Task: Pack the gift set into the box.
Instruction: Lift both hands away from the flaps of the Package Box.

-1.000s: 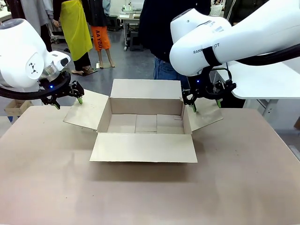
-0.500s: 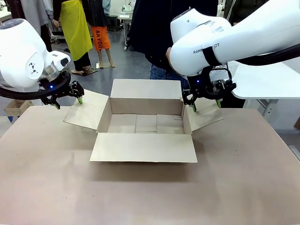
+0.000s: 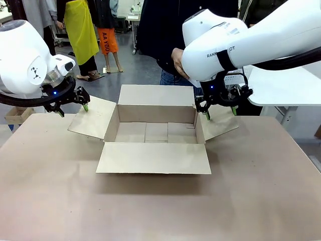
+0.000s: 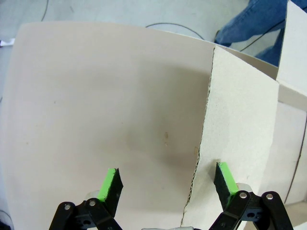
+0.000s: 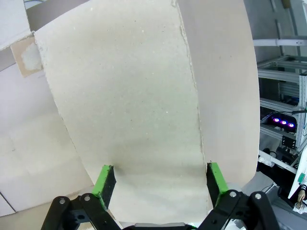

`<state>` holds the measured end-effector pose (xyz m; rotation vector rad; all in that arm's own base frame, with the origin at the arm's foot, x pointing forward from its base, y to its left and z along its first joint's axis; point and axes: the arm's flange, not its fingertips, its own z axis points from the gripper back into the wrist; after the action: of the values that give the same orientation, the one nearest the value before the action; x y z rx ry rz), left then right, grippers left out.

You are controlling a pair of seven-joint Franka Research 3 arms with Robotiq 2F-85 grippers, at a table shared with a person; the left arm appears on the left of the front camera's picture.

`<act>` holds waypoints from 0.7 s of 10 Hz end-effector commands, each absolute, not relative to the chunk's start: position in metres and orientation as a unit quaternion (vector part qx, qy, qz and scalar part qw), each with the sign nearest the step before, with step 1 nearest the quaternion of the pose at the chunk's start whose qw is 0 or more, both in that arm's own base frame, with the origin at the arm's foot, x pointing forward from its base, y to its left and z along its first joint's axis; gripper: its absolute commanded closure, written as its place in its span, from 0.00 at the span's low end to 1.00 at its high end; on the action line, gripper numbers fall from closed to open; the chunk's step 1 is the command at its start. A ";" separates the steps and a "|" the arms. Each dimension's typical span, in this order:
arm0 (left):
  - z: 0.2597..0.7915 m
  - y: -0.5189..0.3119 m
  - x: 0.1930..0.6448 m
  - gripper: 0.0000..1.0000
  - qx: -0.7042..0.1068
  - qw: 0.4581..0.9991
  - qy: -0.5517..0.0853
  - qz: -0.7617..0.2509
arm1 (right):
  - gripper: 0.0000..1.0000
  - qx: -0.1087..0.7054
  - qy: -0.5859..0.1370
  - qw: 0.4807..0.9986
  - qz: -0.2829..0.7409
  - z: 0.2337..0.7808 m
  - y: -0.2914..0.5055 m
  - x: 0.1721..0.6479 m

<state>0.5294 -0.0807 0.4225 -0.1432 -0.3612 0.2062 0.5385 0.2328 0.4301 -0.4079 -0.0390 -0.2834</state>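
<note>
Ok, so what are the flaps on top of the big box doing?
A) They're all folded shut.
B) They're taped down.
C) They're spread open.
C: the flaps of the box are spread outward, so you can see down to its cardboard floor. The left tool and the right tool hang open over the side flaps.

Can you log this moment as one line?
box: open, empty | left tool: open, at left flap edge | right tool: open, above right flap | person's hand: beyond box
</note>
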 end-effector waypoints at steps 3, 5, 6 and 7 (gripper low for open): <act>0.425 -0.084 0.529 0.00 -0.063 0.976 -0.179 0.111 | 0.00 -0.212 -0.028 0.966 -0.146 0.431 0.233 0.540; 0.425 -0.084 0.529 0.00 -0.063 0.976 -0.179 0.111 | 0.00 -0.212 -0.028 0.966 -0.146 0.431 0.233 0.540; 0.425 -0.084 0.529 0.00 -0.063 0.976 -0.179 0.111 | 0.00 -0.212 -0.028 0.966 -0.146 0.431 0.233 0.540; 0.425 -0.084 0.529 0.00 -0.063 0.976 -0.179 0.111 | 0.00 -0.212 -0.028 0.966 -0.146 0.431 0.233 0.540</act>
<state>0.5294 -0.0807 0.4225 -0.1432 -0.3612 0.2062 0.5385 0.2328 0.4301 -0.4079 -0.0390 -0.2834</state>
